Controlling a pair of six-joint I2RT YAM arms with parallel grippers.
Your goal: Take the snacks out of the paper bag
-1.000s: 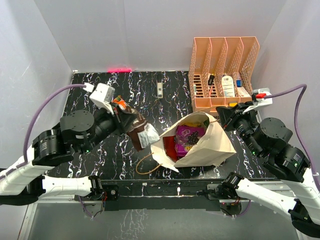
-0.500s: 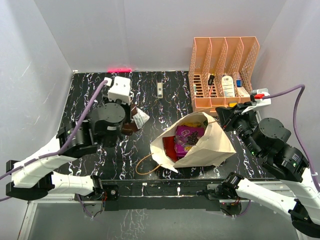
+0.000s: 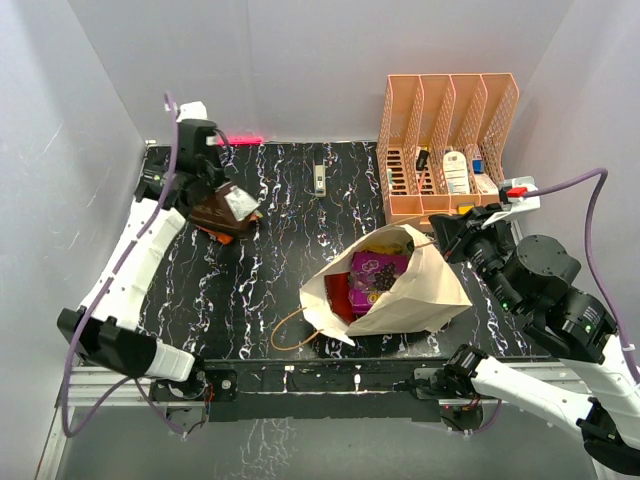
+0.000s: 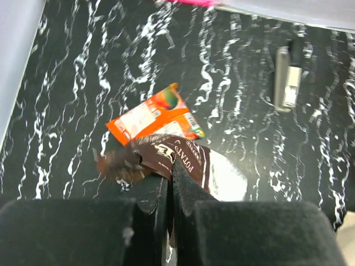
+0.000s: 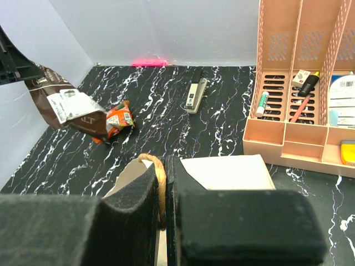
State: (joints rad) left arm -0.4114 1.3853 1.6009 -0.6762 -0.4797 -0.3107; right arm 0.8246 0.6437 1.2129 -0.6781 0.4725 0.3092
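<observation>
My left gripper [image 3: 213,192] is shut on a dark brown snack packet [image 3: 222,207] and holds it over the far left of the table, just above an orange packet [image 3: 222,231]. In the left wrist view the brown packet [image 4: 188,160] hangs from my shut gripper [image 4: 170,176] above the orange packet [image 4: 155,113]. The tan paper bag [image 3: 415,290] lies open at the front centre with a purple packet [image 3: 375,268] and a red one inside. My right gripper [image 5: 165,183] is shut on the bag's cord handle [image 5: 158,172], at the bag's far right edge [image 3: 447,232].
A peach mesh file organiser [image 3: 445,150] with bottles and pens stands at the back right. A small stapler [image 3: 319,180] lies at the back centre. A loose cord handle [image 3: 285,335] trails from the bag's front left. Walls close in the left and back.
My left arm has swung from beside the bag to the far left back of the table, carrying the brown packet over the orange one. The right arm has not moved.
</observation>
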